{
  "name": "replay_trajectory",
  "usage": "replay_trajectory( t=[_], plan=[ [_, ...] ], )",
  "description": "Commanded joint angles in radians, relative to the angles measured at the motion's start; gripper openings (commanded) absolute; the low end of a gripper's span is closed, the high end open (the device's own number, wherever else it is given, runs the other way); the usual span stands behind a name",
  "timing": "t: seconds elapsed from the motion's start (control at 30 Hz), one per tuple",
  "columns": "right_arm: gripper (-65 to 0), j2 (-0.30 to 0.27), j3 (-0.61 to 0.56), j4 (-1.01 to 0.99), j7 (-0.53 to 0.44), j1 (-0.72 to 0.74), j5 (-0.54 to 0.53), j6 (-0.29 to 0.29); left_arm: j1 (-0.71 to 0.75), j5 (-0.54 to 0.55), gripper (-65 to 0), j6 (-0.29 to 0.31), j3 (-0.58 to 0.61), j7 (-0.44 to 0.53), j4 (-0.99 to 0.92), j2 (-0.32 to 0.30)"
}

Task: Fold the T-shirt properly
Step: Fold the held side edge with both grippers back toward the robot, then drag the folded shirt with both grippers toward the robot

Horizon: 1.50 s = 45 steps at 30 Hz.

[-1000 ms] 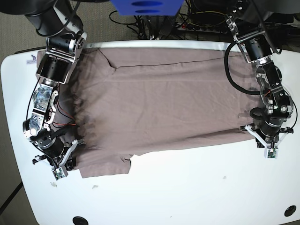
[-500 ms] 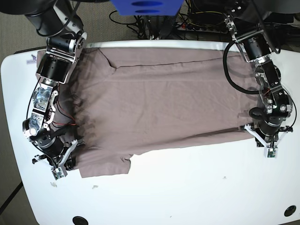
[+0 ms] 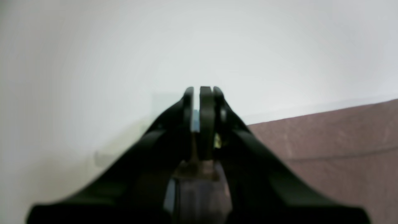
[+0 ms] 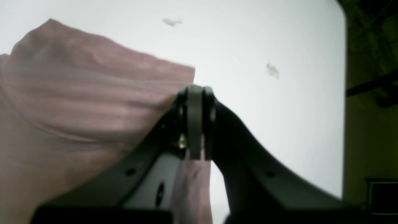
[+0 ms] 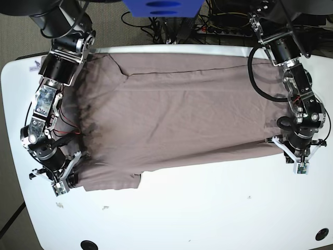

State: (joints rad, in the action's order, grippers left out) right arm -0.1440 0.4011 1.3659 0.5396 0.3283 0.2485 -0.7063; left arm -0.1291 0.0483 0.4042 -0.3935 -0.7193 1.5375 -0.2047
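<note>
The mauve-brown T-shirt (image 5: 182, 114) lies spread flat across the white table (image 5: 208, 208), one short sleeve (image 5: 117, 182) pointing toward the front edge. My right gripper (image 5: 60, 186) sits at the shirt's front left corner. In the right wrist view it (image 4: 195, 88) is shut, with a strip of the T-shirt (image 4: 77, 93) pinched between its fingers. My left gripper (image 5: 301, 167) is at the shirt's front right corner. In the left wrist view it (image 3: 200, 90) is shut with mauve cloth bunched at the base of the fingers, and the T-shirt (image 3: 335, 146) lies to its right.
Small bits of lint (image 5: 105, 208) lie on the table near the front left, also seen as lint (image 4: 272, 70) from the right wrist. Two dark holes (image 5: 88, 244) mark the front corners. Cables (image 5: 171, 26) and a blue object (image 5: 161, 8) sit behind the table.
My right gripper has shifted left and slightly back with the shirt corner, drawing the front hem and sleeve leftward and tauter. The left gripper has barely moved.
</note>
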Motion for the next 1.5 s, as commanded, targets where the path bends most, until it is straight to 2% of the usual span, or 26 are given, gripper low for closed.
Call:
replay_trajectory(
  t=[0.0, 0.33, 0.73, 1.0, 1.47],
  plan=[
    [-65.0, -0.015, 0.006, 0.050, -0.012, 0.014, -0.011, 0.008, -0.002, 0.005, -64.1, -0.004, 0.000, 0.014, 0.042, -0.010],
    [-65.0, -0.015, 0.005, 0.151, 0.031, -0.051, -0.021, 0.008, 0.073, 0.018, -64.0, -0.004, -0.006, 0.001, 0.129, 0.001],
    [-64.9, -0.007, 0.017, 0.291, 0.014, -0.177, -0.048, 0.008, 0.187, 0.064, -63.8, -0.004, -0.008, -0.025, 0.294, 0.016],
    [-64.9, -0.006, 0.036, 0.295, 0.015, -0.211, -0.040, 0.008, 0.250, 0.096, -63.7, -0.006, -0.011, -0.034, 0.346, 0.019],
    [-65.0, -0.005, 0.033, 0.279, 0.019, -0.209, -0.034, 0.008, 0.276, 0.128, -63.4, -0.001, -0.029, -0.024, 0.327, 0.019]
  ],
)
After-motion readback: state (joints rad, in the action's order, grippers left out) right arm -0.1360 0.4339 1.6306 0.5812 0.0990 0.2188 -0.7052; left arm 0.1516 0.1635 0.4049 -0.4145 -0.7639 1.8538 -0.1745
